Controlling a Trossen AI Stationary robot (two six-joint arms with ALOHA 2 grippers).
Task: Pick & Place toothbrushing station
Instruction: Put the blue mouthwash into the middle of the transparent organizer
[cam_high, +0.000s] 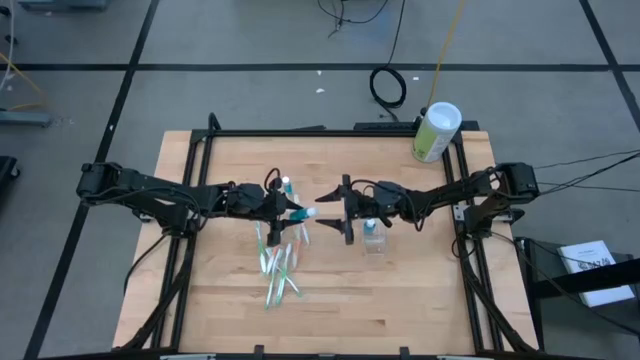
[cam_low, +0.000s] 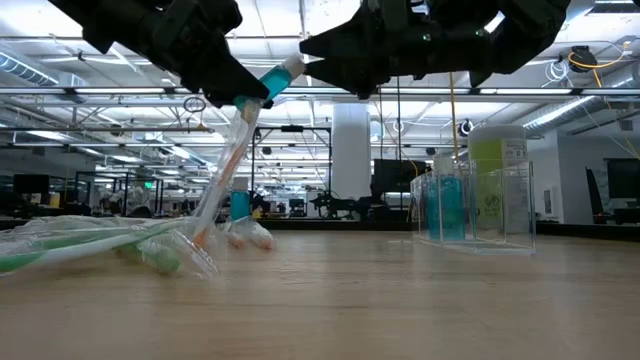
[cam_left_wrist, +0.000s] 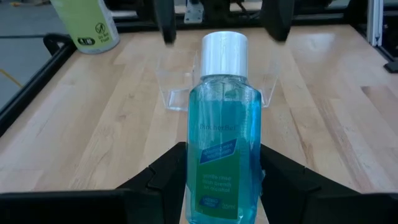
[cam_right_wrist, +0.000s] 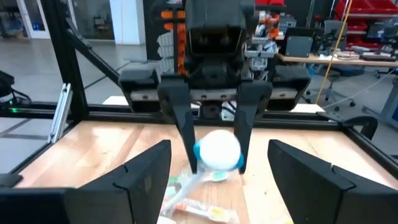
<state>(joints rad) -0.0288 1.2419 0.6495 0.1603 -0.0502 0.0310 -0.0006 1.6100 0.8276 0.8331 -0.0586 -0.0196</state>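
The left end effector (cam_high: 290, 212) grips a blue mouthwash bottle (cam_left_wrist: 222, 130) in the air above the wrapped toothbrushes. The right end effector (cam_high: 335, 212) faces the bottle's cap with fingers spread wide. This looks like a handover, so the right one must next close on the cap.

Hidden, cropped and unreadable parts

The blue bottle (cam_left_wrist: 222, 130) runs off the left wrist picture's lower edge, so its base is unseen, and its label's small print is too fine to read. The clear cup (cam_left_wrist: 180, 87) behind it is partly covered by the bottle. In the low view both arms are cut off at the top. From above, the wrapped toothbrushes (cam_high: 279, 270) overlap in a heap too small to count, and the left gripper (cam_high: 283, 207) hides part of the bottle.
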